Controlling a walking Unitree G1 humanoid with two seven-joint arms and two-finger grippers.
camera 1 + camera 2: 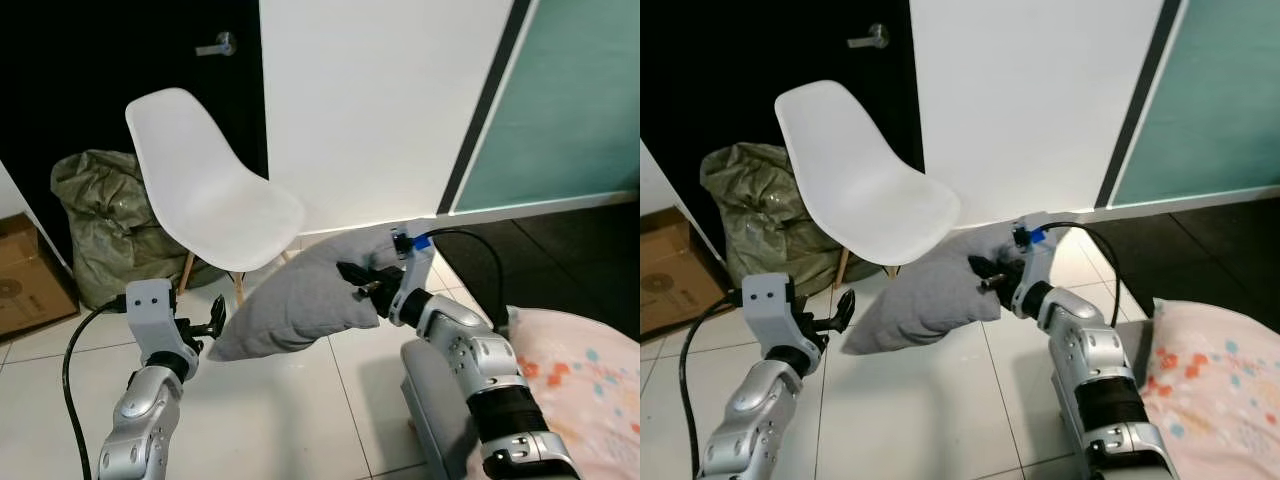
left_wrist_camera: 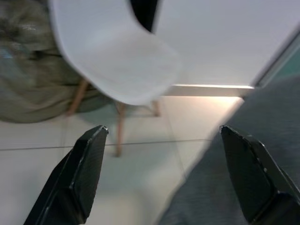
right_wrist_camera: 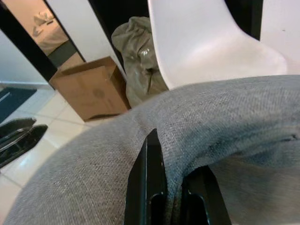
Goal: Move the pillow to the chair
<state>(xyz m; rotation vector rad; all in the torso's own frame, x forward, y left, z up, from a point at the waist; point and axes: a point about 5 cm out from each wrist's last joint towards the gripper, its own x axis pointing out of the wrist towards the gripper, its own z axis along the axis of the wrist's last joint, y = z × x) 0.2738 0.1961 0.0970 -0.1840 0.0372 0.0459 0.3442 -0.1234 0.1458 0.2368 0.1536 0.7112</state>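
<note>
Your right gripper [image 1: 987, 277] is pinched tight on a fold of the grey woven-fabric pillow [image 1: 300, 295]; in the right wrist view the two black fingers [image 3: 150, 187] sit nearly together with cloth bunched between them. The pillow is soft and plump, fine-knit texture, roughly rectangular, and hangs in the air over the floor, sagging down toward your left side.

Your left gripper [image 1: 213, 322] has its fingers spread wide, holding nothing. It sits just beside the pillow's low corner; in the left wrist view one finger [image 2: 251, 171] lies against the grey cloth, the other [image 2: 79, 176] is over bare tile.

The pillow's upper edge is just below and in front of the white moulded plastic shell chair [image 1: 215, 195]. The chair has a smooth curved seat, rounded lip and light wooden legs [image 2: 119, 129], and its seat is bare. The seat edge facing you is free.

Behind the chair stands a crumpled olive-green sack [image 1: 100, 215], with a brown cardboard box [image 1: 30, 280] beside it on your left. A white wall panel [image 1: 380, 110] stands right of the chair. The glossy white tile floor [image 1: 270, 410] below the pillow is open. On your right lies a pale floral-print cushion [image 1: 585, 385].
</note>
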